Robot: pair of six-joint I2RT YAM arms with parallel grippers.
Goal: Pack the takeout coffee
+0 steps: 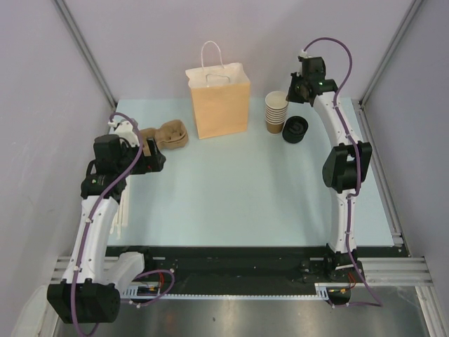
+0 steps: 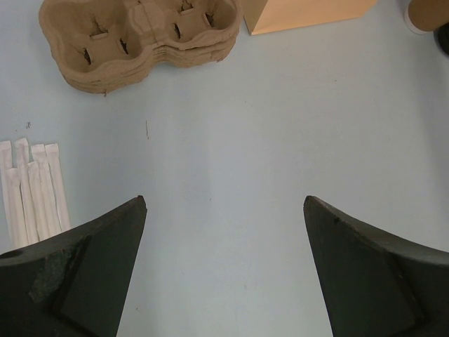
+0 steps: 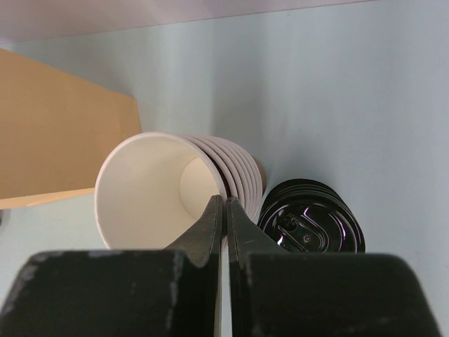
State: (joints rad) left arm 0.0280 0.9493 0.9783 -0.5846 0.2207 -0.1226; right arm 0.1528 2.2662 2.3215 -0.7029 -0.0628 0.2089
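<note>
No lidded kraft cup shows in any view. A stack of lidless paper cups (image 1: 276, 112) stands at the back right, beside a stack of loose black lids (image 1: 295, 129). My right gripper (image 1: 293, 90) hangs over the cup stack. In the right wrist view it (image 3: 226, 200) is shut on the rim of the top cup (image 3: 151, 186), one finger inside and one outside, with the lids (image 3: 309, 225) to the right. The tan paper bag (image 1: 219, 98) stands upright at the back centre. My left gripper (image 1: 156, 156) is open and empty above the table (image 2: 224, 203).
Stacked pulp cup carriers (image 1: 167, 135) lie at the back left, left of the bag, and show in the left wrist view (image 2: 140, 38). White wrapped sticks (image 2: 35, 189) lie along the left edge. The bag's bottom corner (image 2: 309, 12) shows at top right there.
</note>
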